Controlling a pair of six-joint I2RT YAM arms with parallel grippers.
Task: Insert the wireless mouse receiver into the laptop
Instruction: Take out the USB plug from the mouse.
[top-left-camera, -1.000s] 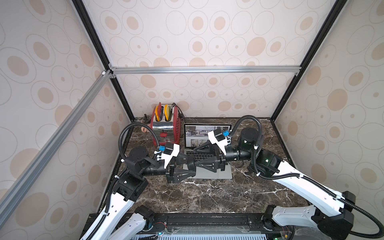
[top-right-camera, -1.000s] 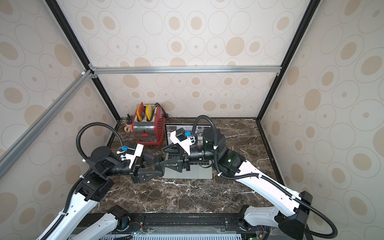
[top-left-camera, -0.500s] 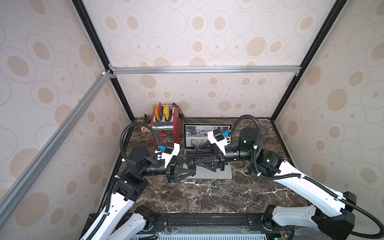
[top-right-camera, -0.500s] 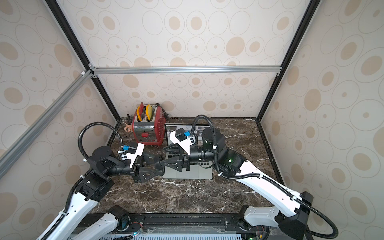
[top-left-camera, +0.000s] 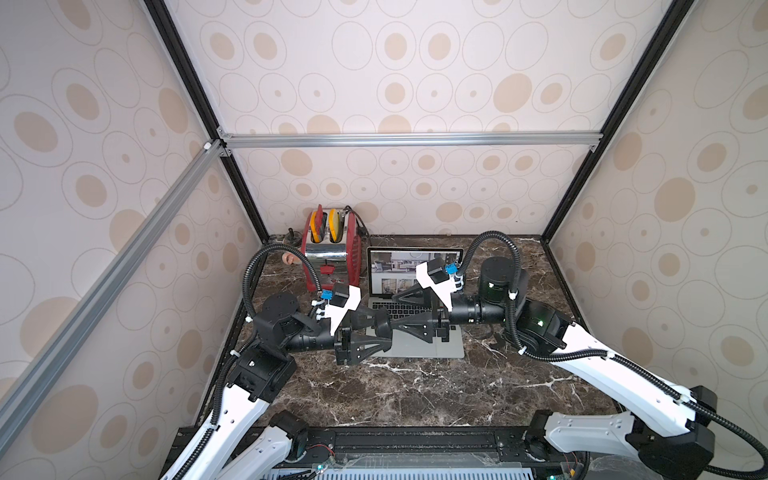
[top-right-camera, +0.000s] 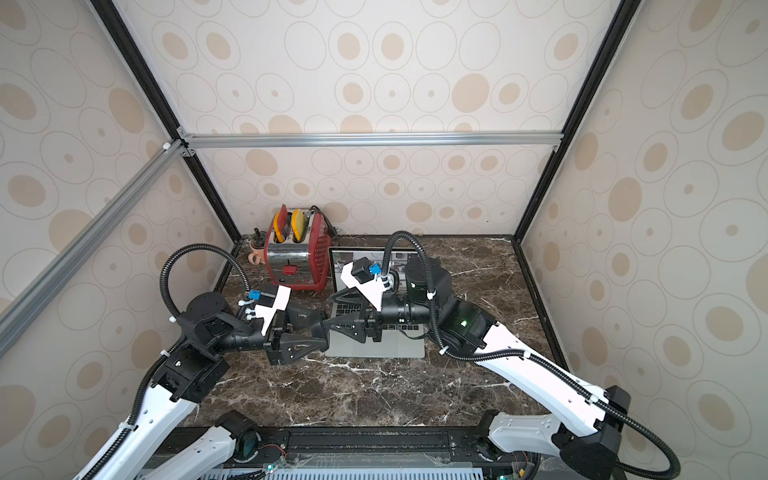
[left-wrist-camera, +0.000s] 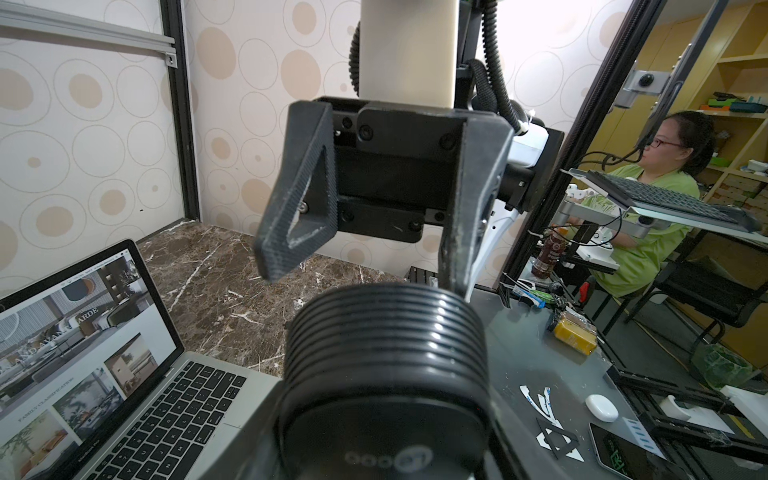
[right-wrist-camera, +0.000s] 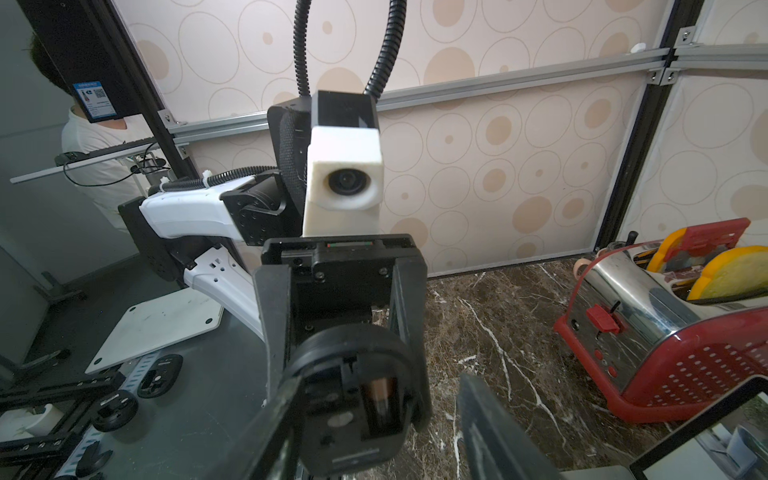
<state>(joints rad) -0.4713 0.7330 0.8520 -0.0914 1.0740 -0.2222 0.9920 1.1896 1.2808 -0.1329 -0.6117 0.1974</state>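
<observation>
Beneath both sets of fingers, on the marbled tabletop (top-left-camera: 415, 395), the laptop (top-left-camera: 415, 350) stands open. Its lit screen is on the far side of the fingers and its left part lies directly under the place where they meet. Its side ports are hidden in every view and nothing is seen plugged in, so the insertion is judged not yet done.

The left fingers (right-wrist-camera: 274, 324) are clamped on a black ribbed body (left-wrist-camera: 386, 353), one to each side of it. The right fingers (left-wrist-camera: 471, 195) face them, spread wide, tips at the far end of that body, gripping nothing that can be seen.

In a recess in the end turned toward the right fingers sits a small copper-toned piece (right-wrist-camera: 376, 392). Whether it is the receiver cannot be told. If it is, the task is at an early stage: drawing it out, carrying it to a port and seating it are all left.

Legible writing:
- "FAMILY CLASSIFICATION" on the screen page
- "MacBook Pro" on the bezel below the screen

A row of small rings and a round mark on the body's other end cannot be read. A blue label (right-wrist-camera: 94, 99) with a square code, well behind the left fingers, is too small to read.
</observation>
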